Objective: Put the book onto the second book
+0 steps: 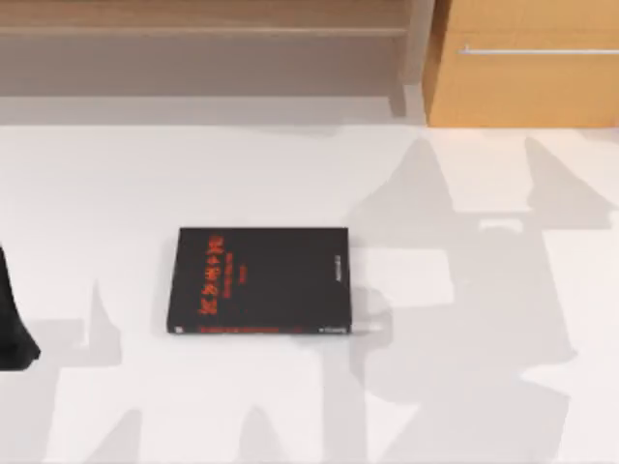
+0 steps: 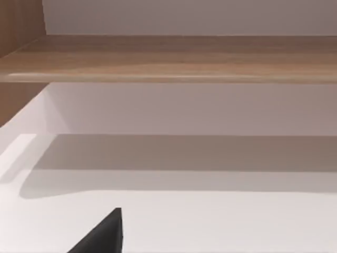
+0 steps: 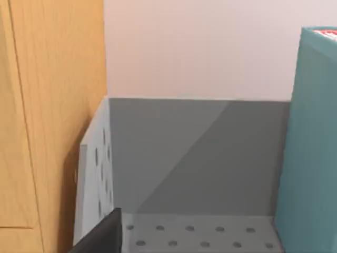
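Note:
The second book (image 1: 261, 280), black with red lettering, lies flat on the white table (image 1: 290, 406) a little left of centre. The book (image 3: 310, 153), with a teal cover, stands upright at the edge of a grey perforated holder (image 3: 184, 158) in the right wrist view. A dark part of my right gripper (image 3: 100, 234) pokes in low, apart from the teal cover. A dark piece of my left arm (image 1: 14, 329) sits at the table's left edge, well left of the black book. The left wrist view shows a dark part of my left gripper (image 2: 102, 234) above bare table.
A long wooden shelf (image 1: 193, 48) runs along the back. An orange-wood cabinet (image 1: 522, 77) with a metal handle stands at the back right, and its side (image 3: 47, 116) flanks the grey holder. Arm shadows fall over the table's right half.

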